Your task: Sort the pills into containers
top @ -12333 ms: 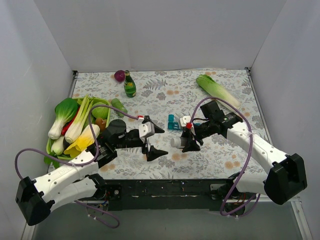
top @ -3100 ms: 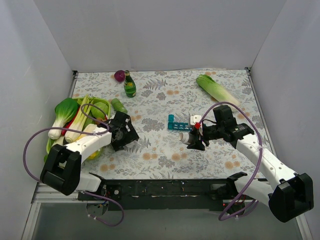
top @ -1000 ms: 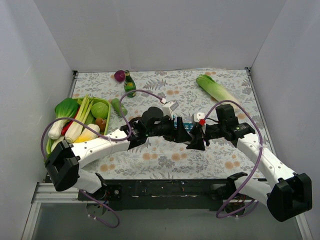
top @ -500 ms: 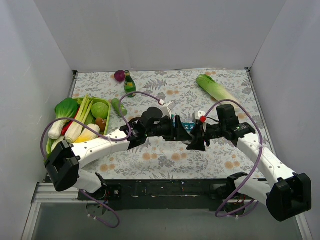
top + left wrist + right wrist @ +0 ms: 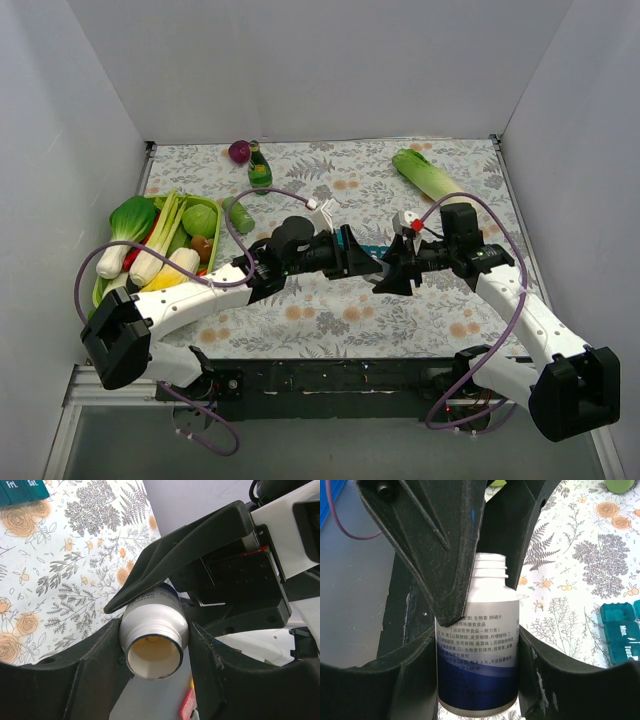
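Left hand (image 5: 156, 632) joined right hand (image 5: 477, 642) on one bottle (image 5: 479, 680).

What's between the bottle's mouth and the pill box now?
The left gripper itself: the uncapped mouth of the white bottle points into it, fingers clamped on the neck, while the right gripper holds the body. The pill box lies off to the side, and the lid at one end stands open.
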Available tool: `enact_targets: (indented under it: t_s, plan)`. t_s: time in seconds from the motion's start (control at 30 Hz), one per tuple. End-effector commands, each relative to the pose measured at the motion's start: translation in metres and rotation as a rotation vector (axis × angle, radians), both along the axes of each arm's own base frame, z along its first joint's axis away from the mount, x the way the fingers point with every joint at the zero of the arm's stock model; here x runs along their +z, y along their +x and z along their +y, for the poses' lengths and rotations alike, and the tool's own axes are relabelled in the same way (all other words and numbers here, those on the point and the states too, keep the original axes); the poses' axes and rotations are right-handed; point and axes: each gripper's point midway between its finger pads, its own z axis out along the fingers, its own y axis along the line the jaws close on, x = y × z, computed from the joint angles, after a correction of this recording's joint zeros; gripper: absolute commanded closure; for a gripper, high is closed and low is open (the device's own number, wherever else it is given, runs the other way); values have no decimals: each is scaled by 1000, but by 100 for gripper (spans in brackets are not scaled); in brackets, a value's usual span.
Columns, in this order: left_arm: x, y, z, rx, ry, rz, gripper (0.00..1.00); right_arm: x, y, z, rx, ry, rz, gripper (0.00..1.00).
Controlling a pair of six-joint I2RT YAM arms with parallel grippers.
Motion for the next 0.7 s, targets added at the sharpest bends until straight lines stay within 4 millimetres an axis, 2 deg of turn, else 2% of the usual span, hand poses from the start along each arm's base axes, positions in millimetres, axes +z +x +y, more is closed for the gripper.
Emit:
enact_targets:
  t_s: [0.0,0.1,0.2,0.3,0.33,0.37,0.43,0.47,0.5,0.53,0.57,0.67]
  plan:
    - [14,-11,4,-21,-47,26,90,25,13,3,4,68,-99,53]
    - [17,-10,3,-16,-55,22,90,23,12,4,6,70,-92,54]
    - [19,-10,3,-21,-58,20,85,25,10,4,18,81,-92,66]
    - [31,-6,5,-11,-76,4,67,27,11,4,20,86,-100,76]
    - [39,-2,7,-1,-85,-5,55,29,12,5,19,88,-108,81]
    - [55,3,12,10,-104,-31,44,32,13,5,22,91,-108,85]
    - [73,7,19,25,-121,-71,33,38,14,6,27,98,-109,88]
    - [86,13,24,43,-123,-90,25,45,17,7,30,104,-122,89]
    - [96,17,28,54,-128,-112,20,49,18,7,34,108,-124,89]
    - [95,21,37,69,-90,-119,18,54,19,8,34,112,-126,90]
    - [110,24,42,83,-95,-144,13,65,23,9,36,123,-150,90]
    - [127,34,68,142,-47,-221,11,87,28,12,45,146,-169,92]
